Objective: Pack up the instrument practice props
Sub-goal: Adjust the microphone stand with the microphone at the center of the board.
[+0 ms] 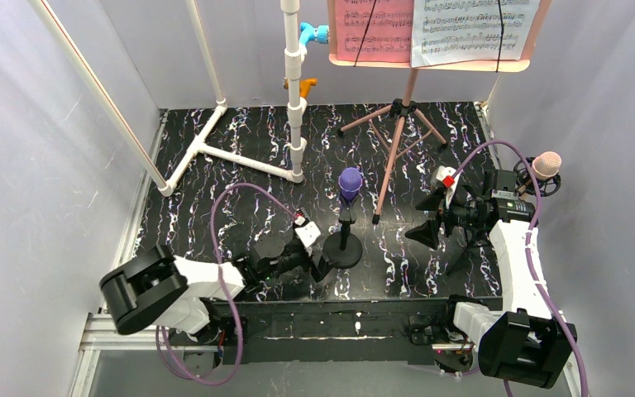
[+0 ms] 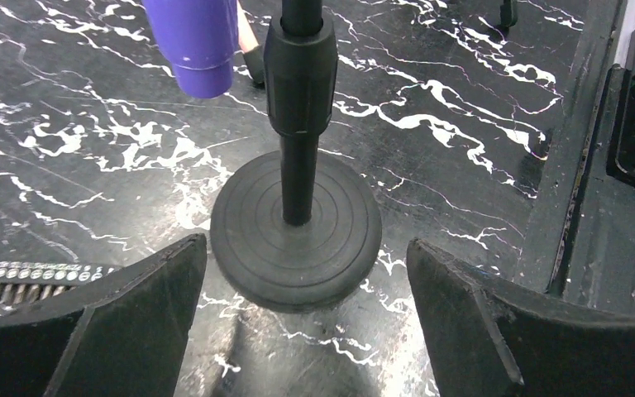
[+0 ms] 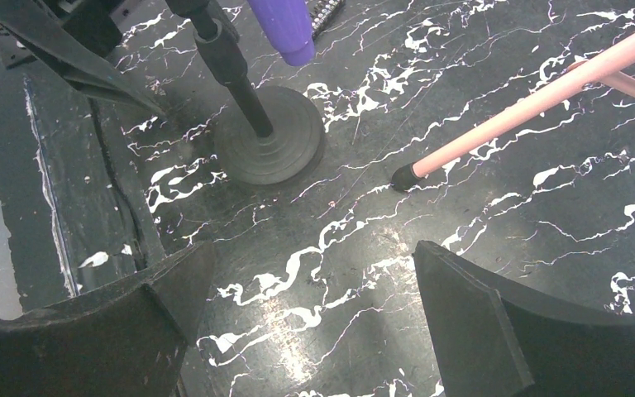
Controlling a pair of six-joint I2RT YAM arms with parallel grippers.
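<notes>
The left gripper [image 2: 306, 245] hovers above the table [image 2: 479, 124] with its jaws spread wide, and the black round base [image 2: 339, 248] of a short stand lies just ahead of them, apart from both fingers, with the purple mic [image 1: 350, 184] atop that stand's pole [image 2: 299, 83]. The right gripper [image 3: 314, 248] is likewise wide apart and holds nothing, hovering near the rubber foot [image 3: 403, 175] of the pink music stand [image 1: 397, 141]. That stand is upright mid-table, a pink page [image 1: 370, 29] and a white page [image 1: 473, 29] on its desk, and a beige-pink mic [image 1: 547, 164] is at the far right.
</notes>
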